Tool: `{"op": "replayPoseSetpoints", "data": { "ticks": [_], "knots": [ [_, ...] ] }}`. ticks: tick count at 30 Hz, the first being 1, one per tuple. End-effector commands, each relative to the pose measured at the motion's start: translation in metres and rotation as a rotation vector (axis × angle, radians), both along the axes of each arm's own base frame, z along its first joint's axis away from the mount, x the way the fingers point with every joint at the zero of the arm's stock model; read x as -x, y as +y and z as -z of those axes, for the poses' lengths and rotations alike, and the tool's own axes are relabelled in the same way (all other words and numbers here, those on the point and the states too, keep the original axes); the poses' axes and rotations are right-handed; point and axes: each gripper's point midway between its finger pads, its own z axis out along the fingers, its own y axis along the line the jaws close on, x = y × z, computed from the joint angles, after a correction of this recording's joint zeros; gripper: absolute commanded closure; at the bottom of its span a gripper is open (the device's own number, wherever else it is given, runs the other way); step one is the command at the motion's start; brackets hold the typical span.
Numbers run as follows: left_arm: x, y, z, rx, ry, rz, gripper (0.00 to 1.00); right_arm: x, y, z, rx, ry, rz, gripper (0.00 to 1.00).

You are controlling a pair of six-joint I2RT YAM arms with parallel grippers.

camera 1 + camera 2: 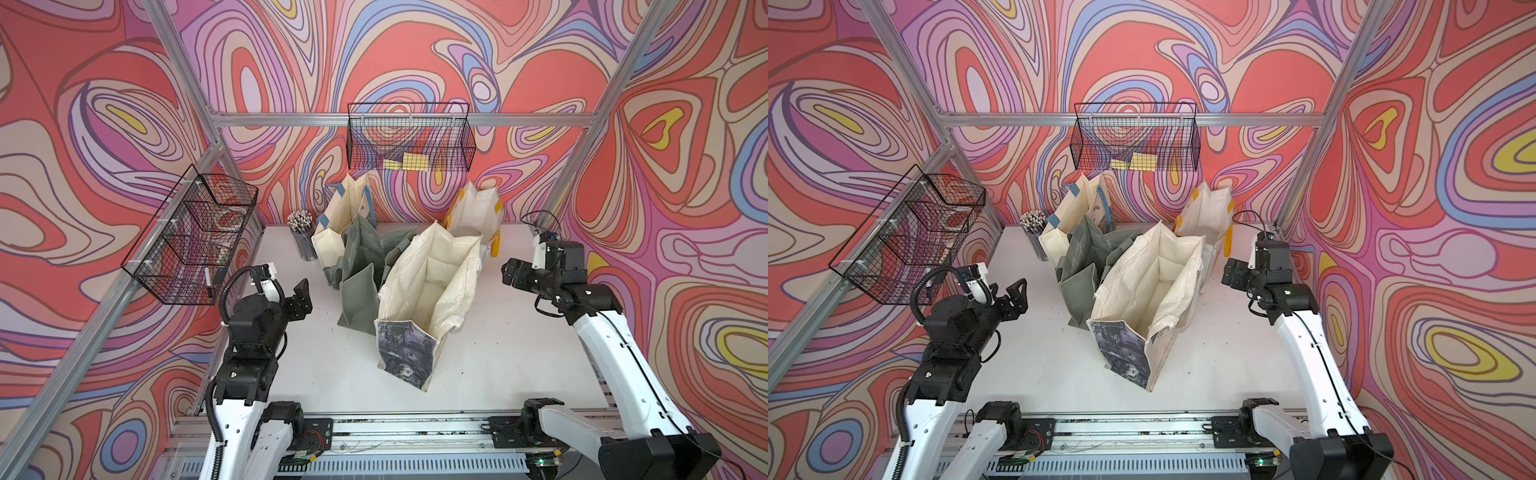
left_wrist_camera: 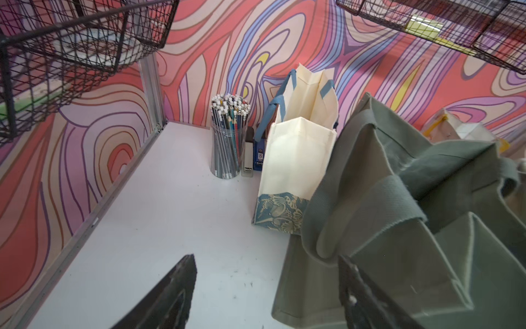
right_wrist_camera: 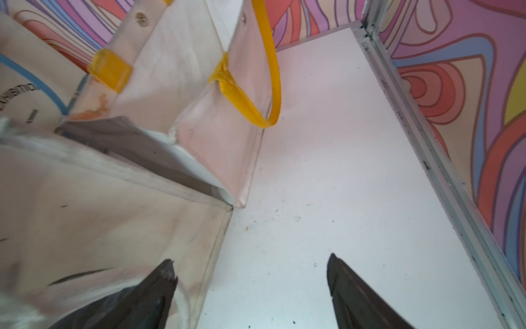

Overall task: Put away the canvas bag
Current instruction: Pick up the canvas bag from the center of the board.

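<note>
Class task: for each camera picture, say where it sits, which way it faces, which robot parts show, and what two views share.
Both top views: high behind the robot, looking down over the table; both arms, left gripper and right gripper show.
Left wrist: on the left arm, facing the green bag and pencil cup; open gripper fingers show.
Right wrist: on the right arm, facing the yellow-handled bag; open gripper fingers show.
Shared: the green bag, in left wrist and top views.

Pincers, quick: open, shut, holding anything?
Left pincer: open, holding nothing.
Right pincer: open, holding nothing.
</note>
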Motion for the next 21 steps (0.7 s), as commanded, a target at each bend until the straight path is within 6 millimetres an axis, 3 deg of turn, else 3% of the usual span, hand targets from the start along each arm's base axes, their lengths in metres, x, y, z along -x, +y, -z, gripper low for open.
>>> {"op": "replayPoseSetpoints", "data": {
  "ticks": [1,2,7,11,16,21],
  "knots": [
    [0.023,-0.01,0.002,0.052,0.13,0.041,0.06,0.026,0.025,0.002,-0.113,0.118,-0.1,0.15],
    [0.026,-0.012,-0.006,0.044,0.135,0.056,0.01,0.029,0.029,0.0,-0.13,0.119,-0.116,0.16],
    [0.037,-0.031,-0.044,0.022,0.083,0.159,0.01,0.036,0.049,-0.003,-0.239,0.157,-0.187,0.2],
    [0.033,-0.054,-0.054,0.066,0.213,0.241,0.01,0.039,0.06,-0.008,-0.307,0.164,-0.216,0.22],
    [0.025,-0.1,-0.069,-0.05,0.285,0.38,0.01,0.041,0.068,-0.024,-0.334,0.148,-0.243,0.25],
    [0.019,-0.149,-0.072,-0.142,0.394,0.501,0.01,0.045,0.076,-0.033,-0.303,0.144,-0.263,0.25]
  ]
}}
